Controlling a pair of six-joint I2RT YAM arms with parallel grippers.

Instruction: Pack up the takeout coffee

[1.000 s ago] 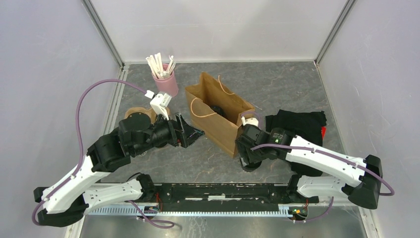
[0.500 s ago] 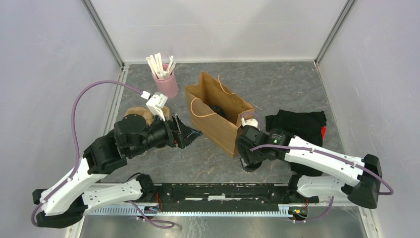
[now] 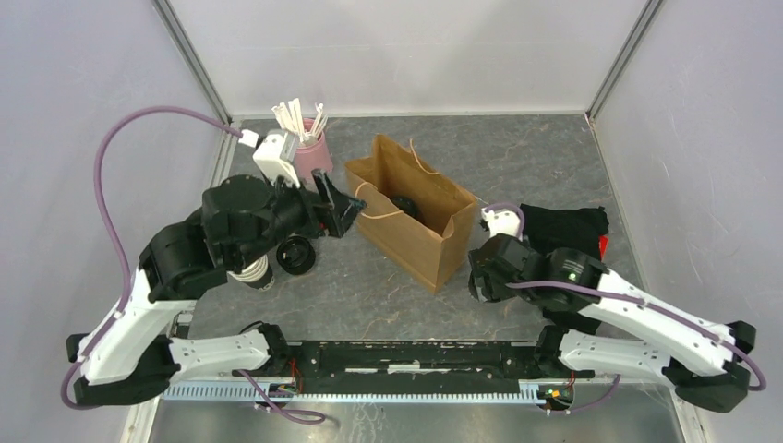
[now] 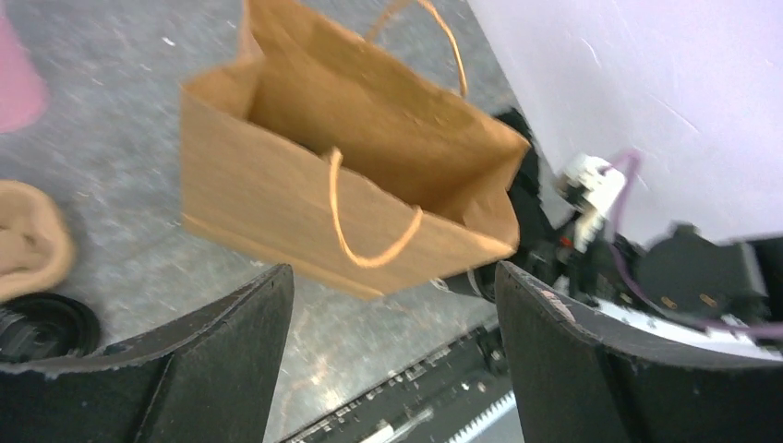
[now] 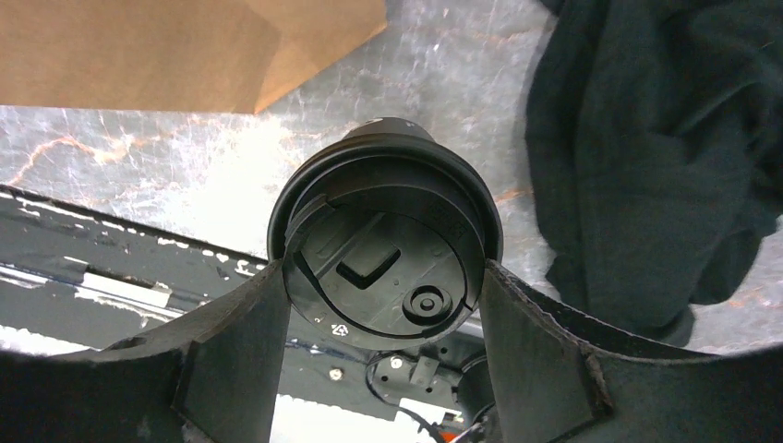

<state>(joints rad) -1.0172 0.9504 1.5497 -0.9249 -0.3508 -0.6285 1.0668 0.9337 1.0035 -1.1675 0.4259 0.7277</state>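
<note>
Two pincers in play, and the right one has the goods. My right pincer (image 5: 383, 269) is closed on a coffee cup (image 5: 383, 138), one finger on each side of its black lid (image 5: 369, 240), so from the wrist I'm looking straight down on that lid. Just ahead of this pincer and off to its left is the near corner of the paper bag (image 3: 406, 242). Off to its right lies a heap of black cloth (image 5: 646, 138). Cup and bag are near but apart. From above, my own right arm hides the grip.

My left pincer (image 4: 392, 277) hangs wide and empty, jaws spread, aimed at the bag's side wall and its string handle (image 4: 337, 212). The bag's mouth gapes open beyond it. Down behind that pincer, on the surface (image 3: 517, 157), a loose black lid (image 3: 297, 256) waits, with what looks like a white cup half under my arm. Something dark (image 3: 403, 205) sits in the bag's bottom. It may be a cup already packed, but I can't tell.

So the step in hand, as I read it, is carrying this cup to the bag. The next move calls for lifting it above the rim and swinging it over the open mouth. It has to be kept upright so the lid holds, then lowered in without catching the wall or handle. The left pincer looks well placed to steady the bag's edge if it sags.
</note>
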